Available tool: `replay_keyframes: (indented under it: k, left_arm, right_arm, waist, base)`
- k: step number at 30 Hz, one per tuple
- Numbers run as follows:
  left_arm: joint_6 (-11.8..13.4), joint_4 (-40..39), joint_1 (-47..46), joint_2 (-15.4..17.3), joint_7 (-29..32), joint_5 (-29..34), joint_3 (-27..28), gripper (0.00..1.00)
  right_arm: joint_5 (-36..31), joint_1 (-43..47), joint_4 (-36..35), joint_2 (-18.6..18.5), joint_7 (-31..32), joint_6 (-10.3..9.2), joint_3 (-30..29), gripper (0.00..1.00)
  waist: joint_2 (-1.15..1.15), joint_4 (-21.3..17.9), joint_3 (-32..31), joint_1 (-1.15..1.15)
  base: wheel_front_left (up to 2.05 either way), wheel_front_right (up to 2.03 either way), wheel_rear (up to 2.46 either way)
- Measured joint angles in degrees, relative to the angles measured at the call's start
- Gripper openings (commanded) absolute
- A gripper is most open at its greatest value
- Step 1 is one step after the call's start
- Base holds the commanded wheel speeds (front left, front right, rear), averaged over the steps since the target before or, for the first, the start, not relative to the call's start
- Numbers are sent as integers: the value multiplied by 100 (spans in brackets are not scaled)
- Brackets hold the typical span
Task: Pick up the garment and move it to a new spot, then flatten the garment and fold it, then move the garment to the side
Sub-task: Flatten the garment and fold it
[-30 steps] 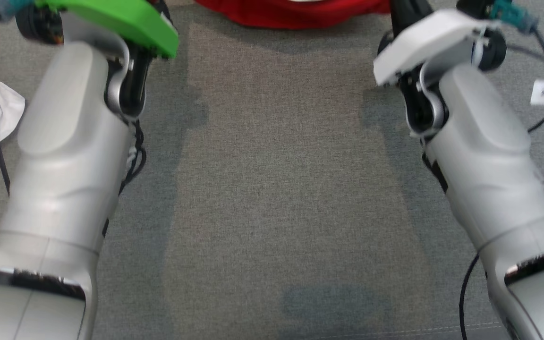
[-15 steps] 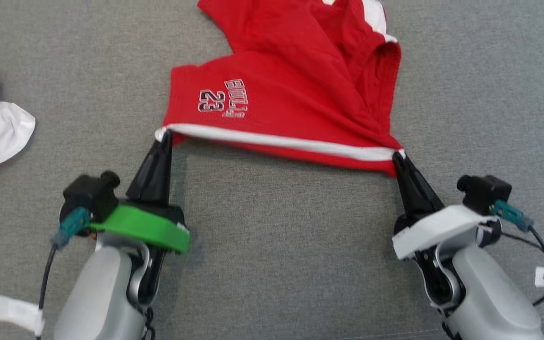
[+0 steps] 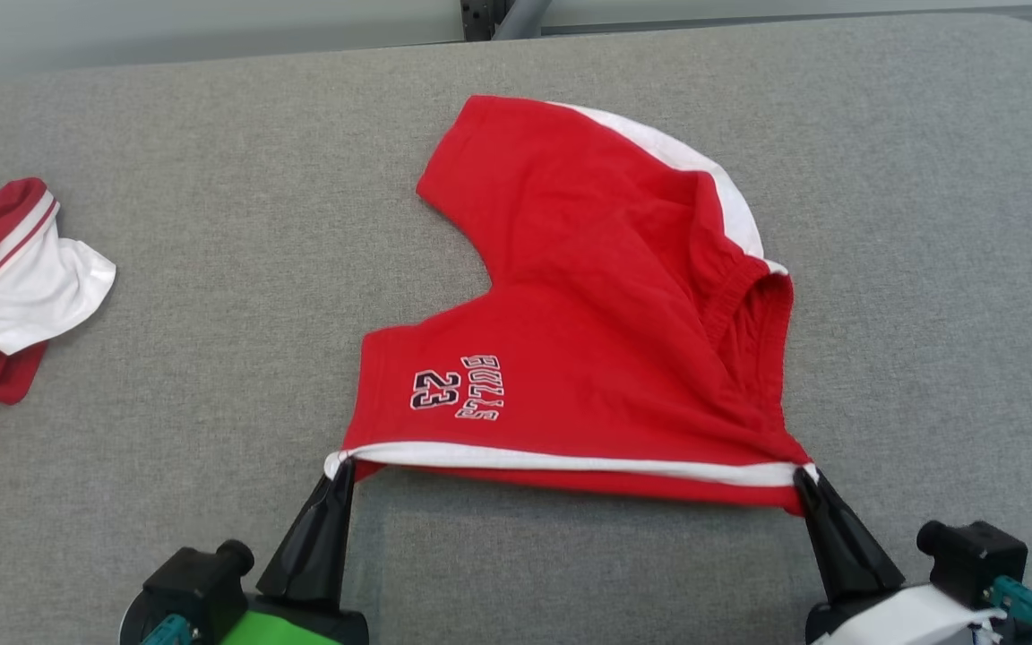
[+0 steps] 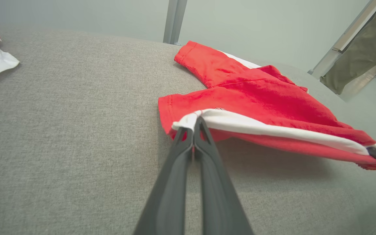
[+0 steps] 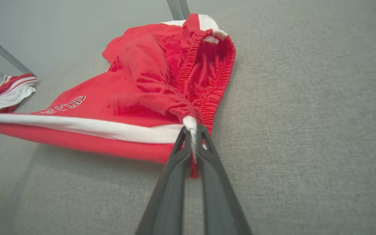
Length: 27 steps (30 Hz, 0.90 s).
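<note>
Shorts with "BULLS 23" print

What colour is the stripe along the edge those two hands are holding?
White stripe on the red shorts, clearest in the head view.

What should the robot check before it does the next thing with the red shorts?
1. The left gripper is shut on one corner of the red shorts: ok.
2. The right gripper is shut on the other corner: ok.
3. The white stripe between them is pulled straight: ok.
4. The shorts lie flat: not ok, the waistband is bunched and gaping.
5. The other clothes lie apart from the shorts: ok.
</note>
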Motion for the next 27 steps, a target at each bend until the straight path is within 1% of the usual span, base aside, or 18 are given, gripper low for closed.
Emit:
replay_keyframes:
  k: [3, 7, 10, 14, 17, 21, 25, 27]
  left_arm:
    - [201, -520, 362, 114, 280, 1, 14, 0]
    - [365, -1073, 587, 247, 588, 33, 9, 0]
    - [417, -1300, 603, 298, 711, 43, 32, 0]
    - [396, -1433, 450, 409, 757, 73, 83, 0]
    - [253, -1459, -65, 511, 758, 144, 159, 0]
    - [-66, -1272, -1063, 631, 788, 198, 187, 0]
    - [-348, -768, -2228, 645, 765, 202, 226, 0]
    - [-459, -420, -2812, 609, 780, 202, 171, 0]
  right_arm:
    - [-182, 536, -466, 122, 410, 0, -193, 0]
    - [-308, 957, -920, 221, 924, 1, -320, 0]
    - [-408, 1066, -1134, 285, 1201, 2, -426, 0]
    - [-411, 920, -1363, 367, 1414, 3, -481, 0]
    - [-136, 476, -1439, 434, 1473, 4, -627, 0]
    - [152, -255, -1345, 486, 1477, 5, -808, 0]
    - [221, -1106, -1005, 498, 1363, 5, -840, 0]
    - [304, -1508, -713, 499, 1268, 5, -827, 0]
  waist:
    - [0, 15, -65, 0]
    - [0, 9, -68, 0]
    - [0, -2, -51, 0]
    - [0, -33, 54, 0]
    - [0, -67, 180, 0]
    - [0, -120, 408, 0]
    - [0, -189, 673, 0]
    - [0, -237, 808, 0]
  base:
    - [0, 0, 0]
    - [0, 0, 0]
    - [0, 0, 0]
    - [0, 0, 0]
    - [0, 0, 0]
    - [0, 0, 0]
    - [0, 0, 0]
    - [0, 0, 0]
